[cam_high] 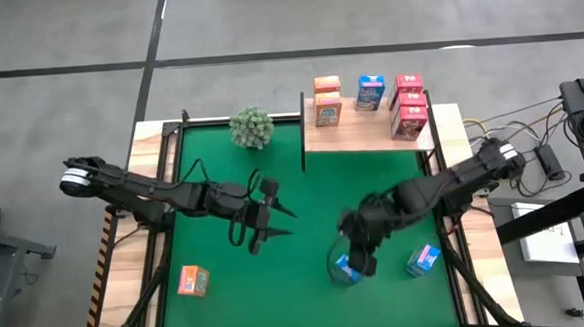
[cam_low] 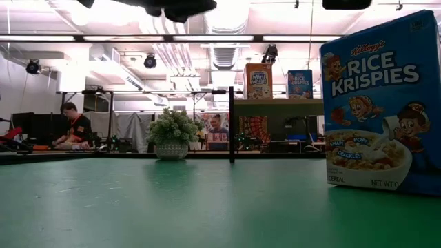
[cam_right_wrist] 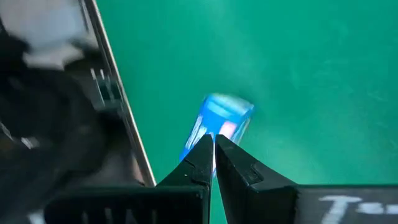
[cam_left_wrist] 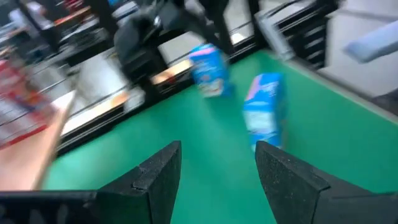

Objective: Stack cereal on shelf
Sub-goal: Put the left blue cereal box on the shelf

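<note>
Two blue cardboard cereal boxes (cam_high: pixel 424 261) sit near the closed, empty right gripper (cam_high: pixel 352 265). Open-fingered left gripper (cam_high: pixel 259 235) hovers mid-mat; a round green fuzzy plant (cam_high: pixel 251 127) stands beside the light wooden shelf (cam_high: pixel 366 135).

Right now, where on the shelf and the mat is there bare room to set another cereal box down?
The shelf has bare board along its front edge; boxes crowd its back. The green mat is bare between the plant and the orange box. It is crowded near the right gripper, by two blue boxes.
</note>
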